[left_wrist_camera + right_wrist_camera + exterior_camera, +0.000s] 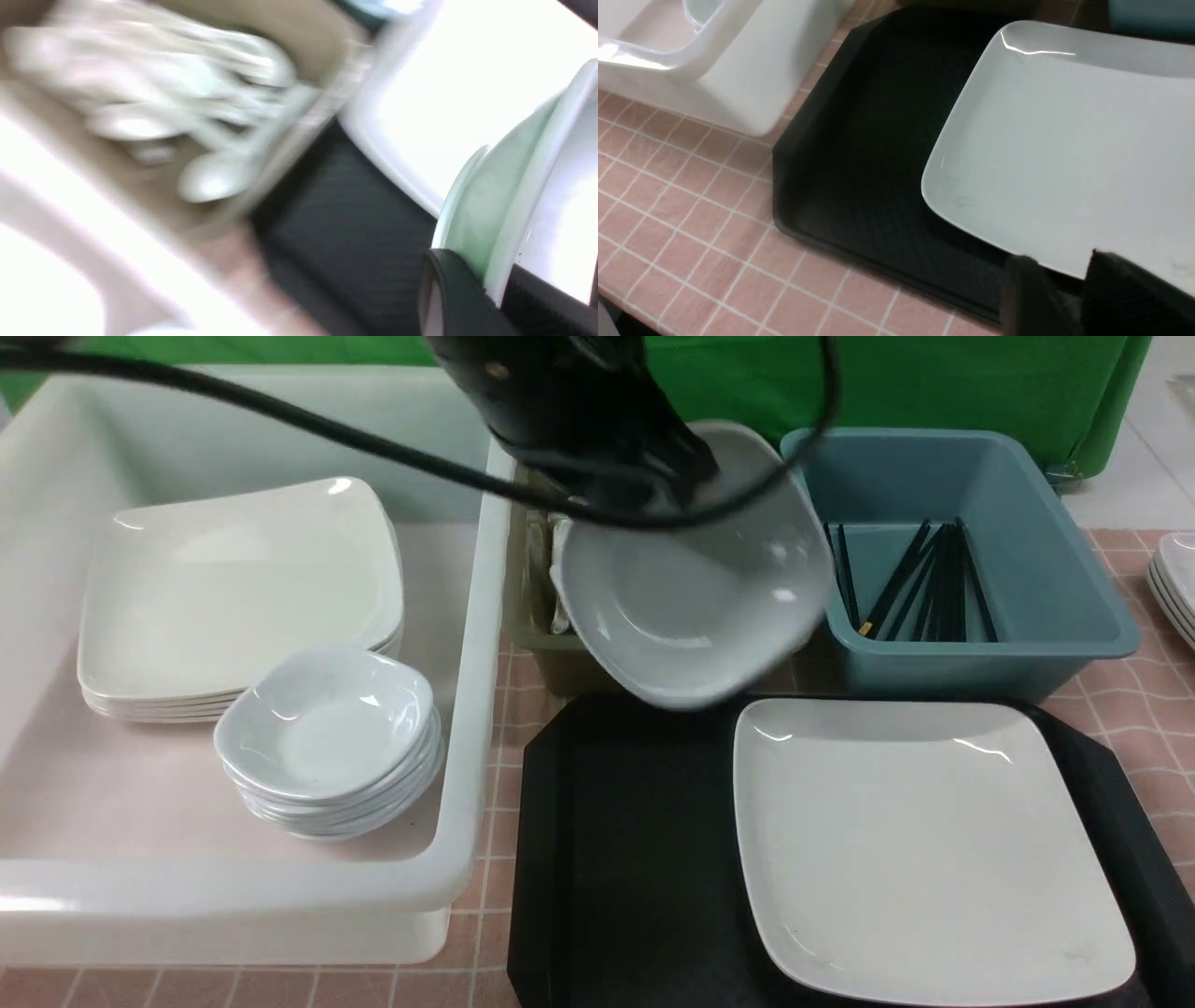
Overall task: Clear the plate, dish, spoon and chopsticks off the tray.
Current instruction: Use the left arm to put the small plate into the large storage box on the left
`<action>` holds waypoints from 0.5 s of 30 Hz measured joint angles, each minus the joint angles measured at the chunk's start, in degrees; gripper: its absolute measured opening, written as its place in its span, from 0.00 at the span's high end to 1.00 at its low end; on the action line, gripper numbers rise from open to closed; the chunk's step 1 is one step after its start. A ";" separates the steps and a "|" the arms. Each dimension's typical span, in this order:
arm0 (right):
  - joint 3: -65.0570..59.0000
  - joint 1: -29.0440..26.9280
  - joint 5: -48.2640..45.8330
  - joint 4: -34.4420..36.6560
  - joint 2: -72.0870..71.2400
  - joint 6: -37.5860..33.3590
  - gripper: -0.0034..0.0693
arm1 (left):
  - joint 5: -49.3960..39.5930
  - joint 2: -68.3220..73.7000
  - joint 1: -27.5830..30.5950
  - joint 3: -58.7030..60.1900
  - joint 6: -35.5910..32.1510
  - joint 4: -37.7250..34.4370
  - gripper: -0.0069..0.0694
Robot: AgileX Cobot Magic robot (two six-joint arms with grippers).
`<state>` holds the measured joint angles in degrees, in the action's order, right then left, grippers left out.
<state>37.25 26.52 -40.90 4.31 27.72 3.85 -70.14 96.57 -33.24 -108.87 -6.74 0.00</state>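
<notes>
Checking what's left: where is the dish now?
Front view, centre: the dish hangs in the left gripper above the tray's far edge, before the olive tub.

Dish (pixel 695 588): pale bluish-white, rounded-square, glossy; pinched at its far rim by the left gripper (pixel 686 476), hanging tilted below it with the hollow facing the front camera, lifted clear over the far edge of the tray (pixel 635 859). Tray: black, textured, flat below the left gripper. Plate (pixel 920 840): large, white, square, flat on the tray, below and right of the left gripper, near rim just ahead of the right gripper (pixel 1064 280). Chopsticks (pixel 920 583): black sticks, bundled, off the tray, right of the left gripper. Spoon: not distinguishable, blurred.
</notes>
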 joint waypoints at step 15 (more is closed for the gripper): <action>0.00 0.00 0.23 0.00 0.00 -0.19 0.62 | 3.53 -6.12 44.27 26.28 -1.25 -25.90 0.90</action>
<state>37.25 26.52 -40.68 4.31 27.72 3.66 -66.61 90.45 11.03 -82.58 -7.99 -25.90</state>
